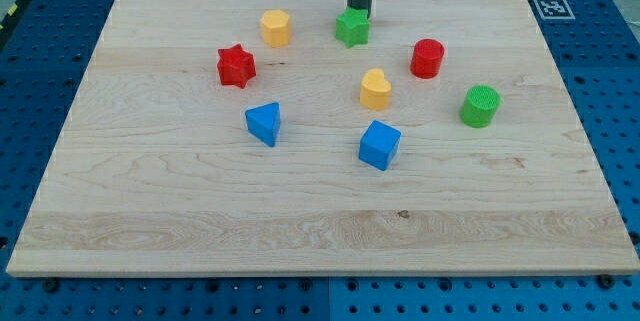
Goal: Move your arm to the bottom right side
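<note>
My tip (pixel 360 13) is the lower end of a straight dark rod that comes down from the view's top edge, and it sits at the upper middle of the wooden board (pixel 300 231), right at the back of the green star block (pixel 352 28); it looks to be touching that block, though the contact itself is hidden behind the block's top. There are no jaws here to stand apart or together, only the bare rod end, holding nothing. Just to the view's left of the green star, a little apart, lies the yellow hexagonal block (pixel 276 27). Further to the view's left and lower is the red star block (pixel 237 65). To the view's right of the tip and lower stands the red cylinder (pixel 428 58), and beyond it, nearer the board's right edge, the green cylinder (pixel 481 106). Below the green star, near the middle of the board, sits the yellow heart block (pixel 376 89). Lower still are two blue pieces: the blue triangular block (pixel 264 122) toward the view's left and the blue cube (pixel 380 145) beneath the yellow heart. All the blocks stand apart from one another. The bottom right side of the board, which the task names, lies well away from the tip, below and to the view's right of the blue cube and the green cylinder. The board rests on a blue perforated table (pixel 40 81), and a small black-and-white marker tag (pixel 552 7) lies just off the board's top right corner.
</note>
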Controlling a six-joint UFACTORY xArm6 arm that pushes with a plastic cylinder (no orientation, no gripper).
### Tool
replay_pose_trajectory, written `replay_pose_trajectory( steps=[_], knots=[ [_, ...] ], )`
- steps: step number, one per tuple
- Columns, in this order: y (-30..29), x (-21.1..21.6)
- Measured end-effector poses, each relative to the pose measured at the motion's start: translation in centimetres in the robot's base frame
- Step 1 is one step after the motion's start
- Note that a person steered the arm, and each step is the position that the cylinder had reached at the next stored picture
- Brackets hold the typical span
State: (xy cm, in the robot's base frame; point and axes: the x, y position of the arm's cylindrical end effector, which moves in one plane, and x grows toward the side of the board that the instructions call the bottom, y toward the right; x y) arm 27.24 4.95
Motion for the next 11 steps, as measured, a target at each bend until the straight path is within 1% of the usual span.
replay_pose_trajectory(
  steps=[1,2,3,5,6,7,8,9,10,11],
  knots=[
    [0.0,0.5],
    [0.3,0.0],
    [3.1,-3.0],
    [3.2,-3.1],
    [4.2,-3.0],
    [9.2,-1.6],
    [11.7,3.2],
    [12.5,6.9],
    [13.0,6.9],
    [16.2,9.3]
  ],
)
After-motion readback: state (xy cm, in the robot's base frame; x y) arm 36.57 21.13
